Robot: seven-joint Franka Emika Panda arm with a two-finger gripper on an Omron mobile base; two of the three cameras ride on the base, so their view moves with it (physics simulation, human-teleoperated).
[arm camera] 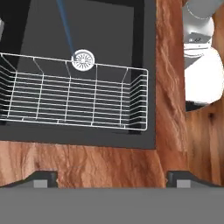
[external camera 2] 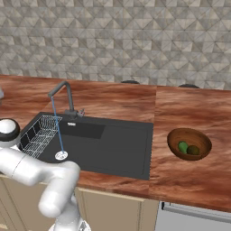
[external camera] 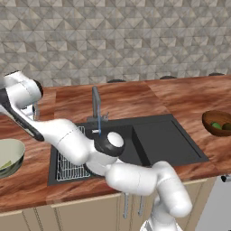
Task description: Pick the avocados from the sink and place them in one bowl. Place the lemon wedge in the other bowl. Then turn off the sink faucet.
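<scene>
Hand (arm camera: pixel 112 177): two small dark fingertips (arm camera: pixel 43 178) at the bottom of the hand view, set wide apart with nothing between them, hovering over the worktop strip on the near side of the sink.
Worktop (external camera 2: pixel 189 108): reddish-brown wood-grain surface, directly beneath the hand and running on around the sink.
Sink (external camera 2: pixel 122 144): dark grey matte rectangular single basin with a flat drainboard beside it, just ahead of the fingertips.
Wire rack (arm camera: pixel 72 96): white wire basket inside the sink, the closest thing ahead of the hand.
Pale bowl (external camera: pixel 8 155): large, deep, glossy grey-green bowl on the worktop, beside the rack end of the sink, with a yellow-green lemon wedge (external camera: pixel 4 165) inside it.
Wooden bowl (external camera 2: pixel 189 143): shallow dark brown bowl on the worktop beyond the sink's far end, well away from the hand.
Faucet (external camera 2: pixel 66 97): tall slim grey metal spout at the sink's back edge, far side of the rack from the hand, with a thin blue stream falling from it.
Avocados: bright green avocado (external camera 2: pixel 182 147) and dark olive-brown avocado (external camera 2: pixel 193 150), touching, both in the wooden bowl.
Drain (arm camera: pixel 82 60): round silver drain just beyond the rack, where the stream lands.
</scene>
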